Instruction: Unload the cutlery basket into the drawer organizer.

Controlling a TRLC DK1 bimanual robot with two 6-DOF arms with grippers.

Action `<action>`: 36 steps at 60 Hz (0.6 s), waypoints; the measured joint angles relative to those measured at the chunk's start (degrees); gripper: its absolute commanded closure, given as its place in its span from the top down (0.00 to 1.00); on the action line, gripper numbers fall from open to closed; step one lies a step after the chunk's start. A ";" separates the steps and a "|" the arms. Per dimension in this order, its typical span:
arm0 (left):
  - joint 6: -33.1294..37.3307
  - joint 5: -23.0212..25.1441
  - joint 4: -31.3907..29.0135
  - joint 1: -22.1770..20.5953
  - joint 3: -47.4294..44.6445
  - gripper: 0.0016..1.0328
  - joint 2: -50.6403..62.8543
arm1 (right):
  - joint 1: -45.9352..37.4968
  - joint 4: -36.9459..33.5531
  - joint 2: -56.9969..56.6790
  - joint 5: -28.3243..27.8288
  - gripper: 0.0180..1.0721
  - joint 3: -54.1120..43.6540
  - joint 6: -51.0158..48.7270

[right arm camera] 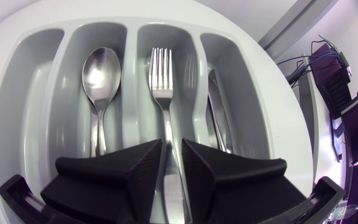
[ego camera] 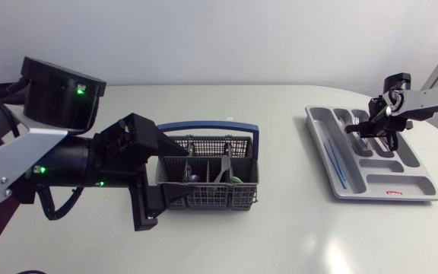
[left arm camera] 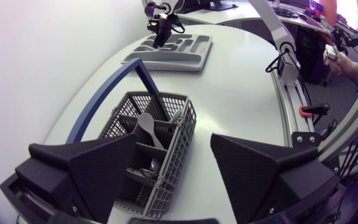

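1. The worktop is white and rounded. The cutlery basket stands towards its left half and the drawer organizer near its right edge, well apart.
2. The cutlery basket is a grey mesh box, upright, with its blue handle raised over it. A white spoon stands tilted in a middle compartment. Metal pieces lie in the second compartment from the left arm; their type cannot be made out.
3. The left pincer is at the basket's near end with its fingers wide apart. One finger overlaps the basket's end and the other stands clear beside its outer wall. Nothing is gripped.
4. The left arm's bulk lies beside the basket in the head view and hides the basket's left wall.
5. The drawer organizer is a grey tray with lengthwise compartments. A spoon lies in one, a fork in the next and a knife in the one beyond.
6. A thin blue item lies in the long compartment on the side facing the basket.
7. The right pincer is over the fork's compartment. Its fingers are nearly together and on either side of the fork's handle, not clamped on it, tines pointing ahead.
8. The right pincer's fingers cover the lower handles of the spoon and the knife.
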 measured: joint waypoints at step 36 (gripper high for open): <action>11.37 -15.58 3.87 -13.20 0.66 0.82 9.33 | 6.14 13.46 -37.75 -9.81 0.70 -36.83 -5.70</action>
